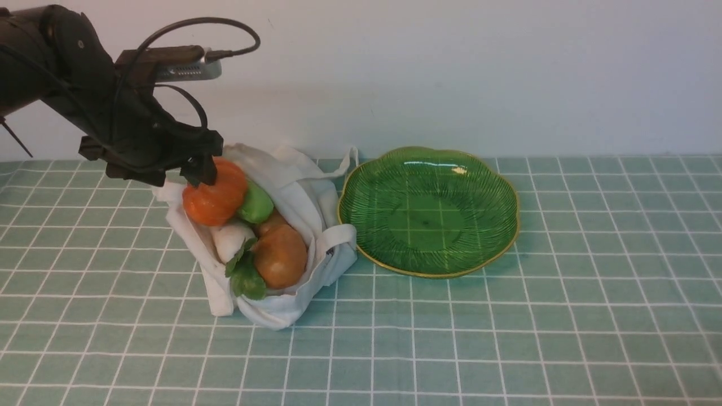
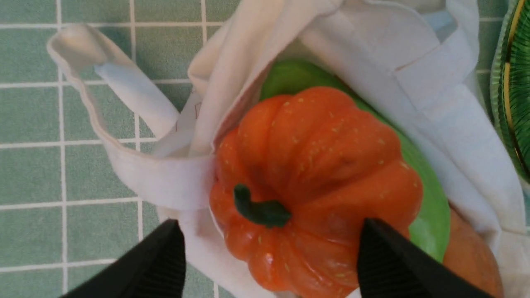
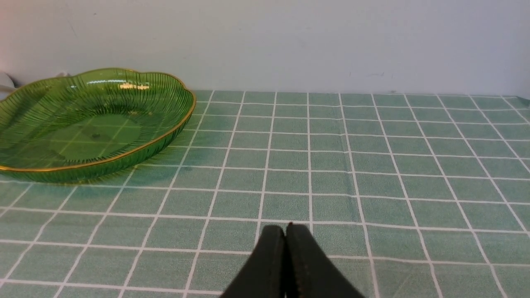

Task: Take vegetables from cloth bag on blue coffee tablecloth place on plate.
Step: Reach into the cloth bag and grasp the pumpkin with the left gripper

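Orange pumpkin (image 1: 214, 197) sits on top of the pile in the cloth bag (image 1: 299, 180), left of centre in the front view, not on the plate (image 1: 510, 225) yet. Left gripper (image 2: 267, 227) hangs over it, jaws apart, straddling the stem end, nothing clamped. Main risk: one finger (image 2: 161, 260), lower left of the left wrist view, is over the bag hem rather than the pumpkin. A close there could pinch fabric and drag the whole bag, likely tipping the green oval one (image 1: 256, 204), radish (image 1: 230, 238) and potato (image 1: 280, 256) onto the tablecloth (image 1: 507, 338). Pumpkin is ribbed, rounded and looks glossy, so an off-centre squeeze could squirt it out. Bag touches or nearly touches the plate edge, can't tell which, so a dragged bag may shove the plate. Right gripper (image 3: 285, 231), bottom centre of its wrist view, has jaws together, empty, low over the tablecloth, well apart from the bag.
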Robot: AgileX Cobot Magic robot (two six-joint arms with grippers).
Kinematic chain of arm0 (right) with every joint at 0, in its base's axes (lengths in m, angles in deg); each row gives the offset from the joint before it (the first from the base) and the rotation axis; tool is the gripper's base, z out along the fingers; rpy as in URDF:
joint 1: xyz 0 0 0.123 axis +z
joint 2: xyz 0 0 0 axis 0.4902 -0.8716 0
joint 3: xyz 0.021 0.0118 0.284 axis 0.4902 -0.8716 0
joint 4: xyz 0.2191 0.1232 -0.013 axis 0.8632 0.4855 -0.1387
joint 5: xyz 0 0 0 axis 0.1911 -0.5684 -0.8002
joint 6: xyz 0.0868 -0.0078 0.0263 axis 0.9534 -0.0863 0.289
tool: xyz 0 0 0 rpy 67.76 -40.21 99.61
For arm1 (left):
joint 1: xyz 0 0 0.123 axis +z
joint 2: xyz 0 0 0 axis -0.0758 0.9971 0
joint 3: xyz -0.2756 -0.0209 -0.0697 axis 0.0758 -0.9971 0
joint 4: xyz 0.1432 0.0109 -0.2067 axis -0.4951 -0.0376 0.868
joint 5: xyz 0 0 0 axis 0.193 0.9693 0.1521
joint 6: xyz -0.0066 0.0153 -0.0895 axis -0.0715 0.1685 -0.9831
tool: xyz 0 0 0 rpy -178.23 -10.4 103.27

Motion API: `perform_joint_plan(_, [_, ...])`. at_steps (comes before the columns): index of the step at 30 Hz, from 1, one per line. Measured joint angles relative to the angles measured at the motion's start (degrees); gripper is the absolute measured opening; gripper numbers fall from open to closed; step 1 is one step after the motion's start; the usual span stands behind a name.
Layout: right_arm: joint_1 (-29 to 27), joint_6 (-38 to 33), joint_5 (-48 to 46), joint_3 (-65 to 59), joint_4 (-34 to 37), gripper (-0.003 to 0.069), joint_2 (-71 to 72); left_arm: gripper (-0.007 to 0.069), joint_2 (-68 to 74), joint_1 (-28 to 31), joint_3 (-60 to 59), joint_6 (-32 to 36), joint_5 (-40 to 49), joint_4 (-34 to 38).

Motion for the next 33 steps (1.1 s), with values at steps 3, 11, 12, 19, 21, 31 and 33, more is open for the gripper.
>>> perform_joint_plan(3, [0.00, 0.00, 0.00, 0.00, 0.00, -0.0015, 0.00, 0.0484, 1.26, 0.00, 0.30, 0.04, -1.34, 0.10])
perform_joint_plan(11, [0.00, 0.00, 0.00, 0.00, 0.00, -0.0015, 0.00, 0.0342, 3.47, 0.06, 0.67, 0.04, -4.02, 0.15])
perform_joint_plan(12, [0.00, 0.00, 0.00, 0.00, 0.00, -0.0015, 0.00, 0.0330, 3.56, 0.06, 0.67, 0.04, -4.08, 0.15])
perform_joint_plan(19, [0.00, 0.00, 0.00, 0.00, 0.00, -0.0015, 0.00, 0.0046, 3.72, -0.32, 0.67, 0.58, -4.20, 2.58])
perform_joint_plan(21, [0.00, 0.00, 0.00, 0.00, 0.00, -0.0015, 0.00, 0.0014, 3.72, -0.32, 0.67, 1.54, -4.13, 3.33])
perform_joint_plan(31, [0.00, 0.00, 0.00, 0.00, 0.00, -0.0015, 0.00, -0.0005, 2.78, -0.32, 0.78, 6.52, -0.92, 6.84])
perform_joint_plan(33, [0.00, 0.00, 0.00, 0.00, 0.00, -0.0015, 0.00, -0.0005, 1.74, -0.39, 0.64, 6.57, 0.46, 7.55])
